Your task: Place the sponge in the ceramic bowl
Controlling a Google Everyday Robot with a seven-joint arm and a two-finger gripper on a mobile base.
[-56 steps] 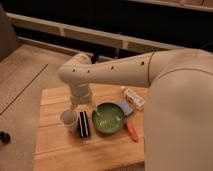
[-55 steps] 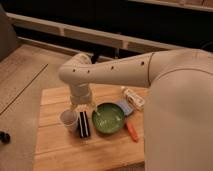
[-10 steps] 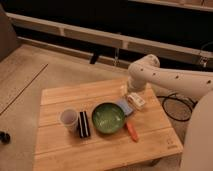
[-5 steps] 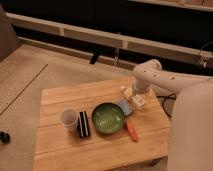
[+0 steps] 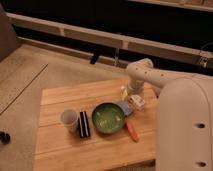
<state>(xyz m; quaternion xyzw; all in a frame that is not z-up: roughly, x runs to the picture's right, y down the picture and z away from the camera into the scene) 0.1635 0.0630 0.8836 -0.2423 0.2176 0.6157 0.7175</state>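
Observation:
The green ceramic bowl [image 5: 108,118] sits in the middle of the wooden table [image 5: 60,100]. The light-blue sponge [image 5: 122,106] lies flat on the table, touching the bowl's upper right rim. My gripper [image 5: 126,93] hangs just above and behind the sponge, at the end of the white arm [image 5: 142,72] that reaches in from the right. Nothing shows inside the bowl.
A white printed packet [image 5: 136,101] lies right of the sponge, under the arm. An orange object [image 5: 132,131] lies at the bowl's lower right. Left of the bowl stand a black block [image 5: 83,124] and a white cup [image 5: 69,120]. My white body [image 5: 182,125] fills the right side.
Over the last seconds the arm swung from above the cup and bowl to the right side of the table. In the last second it drew in closer over the sponge and packet.

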